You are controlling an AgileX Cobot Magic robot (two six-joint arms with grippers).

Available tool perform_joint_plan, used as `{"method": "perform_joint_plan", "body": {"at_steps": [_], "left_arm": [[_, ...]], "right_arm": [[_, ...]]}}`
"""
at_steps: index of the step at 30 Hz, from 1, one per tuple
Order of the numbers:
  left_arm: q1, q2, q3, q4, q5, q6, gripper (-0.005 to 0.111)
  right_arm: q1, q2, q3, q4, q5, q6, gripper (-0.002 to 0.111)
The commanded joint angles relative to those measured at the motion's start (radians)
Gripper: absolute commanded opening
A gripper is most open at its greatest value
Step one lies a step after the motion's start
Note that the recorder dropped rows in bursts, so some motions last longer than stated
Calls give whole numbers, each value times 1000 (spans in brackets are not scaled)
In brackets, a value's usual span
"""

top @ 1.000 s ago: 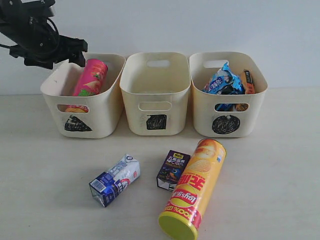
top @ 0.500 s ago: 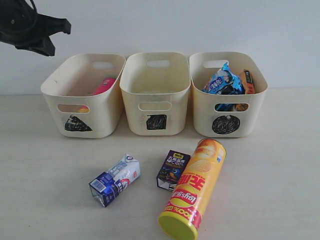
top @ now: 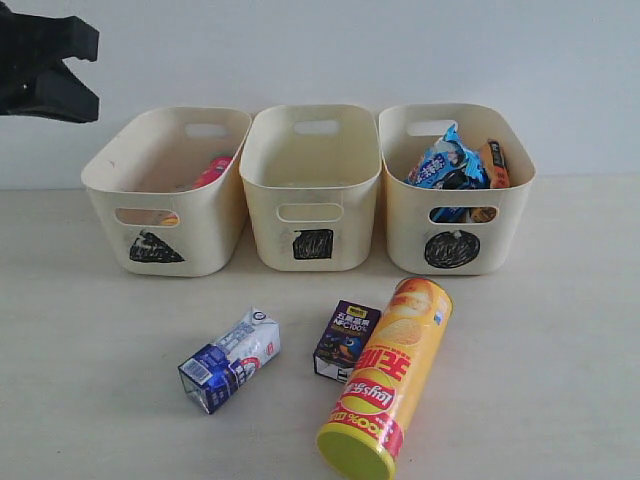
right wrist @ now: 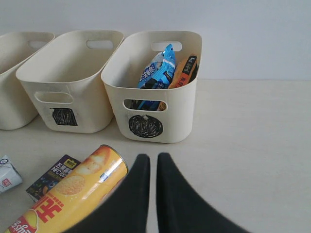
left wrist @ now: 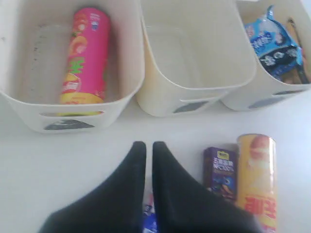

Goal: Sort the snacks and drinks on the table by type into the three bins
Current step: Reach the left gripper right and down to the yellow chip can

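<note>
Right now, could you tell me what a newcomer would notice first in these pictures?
A big yellow chip tube lies on its side at the front of the table, beside a dark carton. Behind stand three cream bins: a pink tube lies in the triangle bin, a blue bag pokes from the circle bin.

- Cream plastic tubs, marked in black: triangle tub (top: 205,240), square tub (top: 265,225), circle tub (top: 505,235).
- Tall pink chip tube (left wrist: 85,56): green and yellow print.
- Tall yellow-orange chip tube (top: 390,385): red band, yellow-green lid.
- Small blue and white carton (top: 230,360).
- Small dark purple-black carton (top: 346,338).
- Blue crinkly bag (top: 445,165).
- Orange-brown flat packet (top: 494,165).
</note>
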Motion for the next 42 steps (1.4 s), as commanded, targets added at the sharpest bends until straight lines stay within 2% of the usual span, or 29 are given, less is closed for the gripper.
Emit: {"method": "perform_joint_plan", "body": {"at_steps": [1, 9, 19, 25, 33, 35, 37, 42], "left_arm": [[-54, -81, 79, -40, -6, 26, 4], [-160, -145, 176, -106, 6, 50, 4], [-340, -128, 220, -145, 70, 100, 4], [-449, -45, 220, -145, 108, 134, 4], [-594, 101, 175, -169, 72, 134, 6], [-619, 133, 134, -164, 72, 134, 13], [-632, 165, 92, -164, 76, 134, 26], [-645, 248, -13, -164, 89, 114, 81]], "right_arm": [[1, -4, 2, -6, -2, 3, 1], [1, -4, 2, -6, -2, 5, 1], [1, -4, 2, -6, -2, 5, 1], [1, -4, 2, -6, -4, 4, 1], [1, -4, 2, -6, -4, 4, 1], [1, -4, 2, -6, -4, 4, 1], [1, -4, 2, -6, -4, 4, 1], [1, -4, 2, -6, -4, 4, 1]]}}
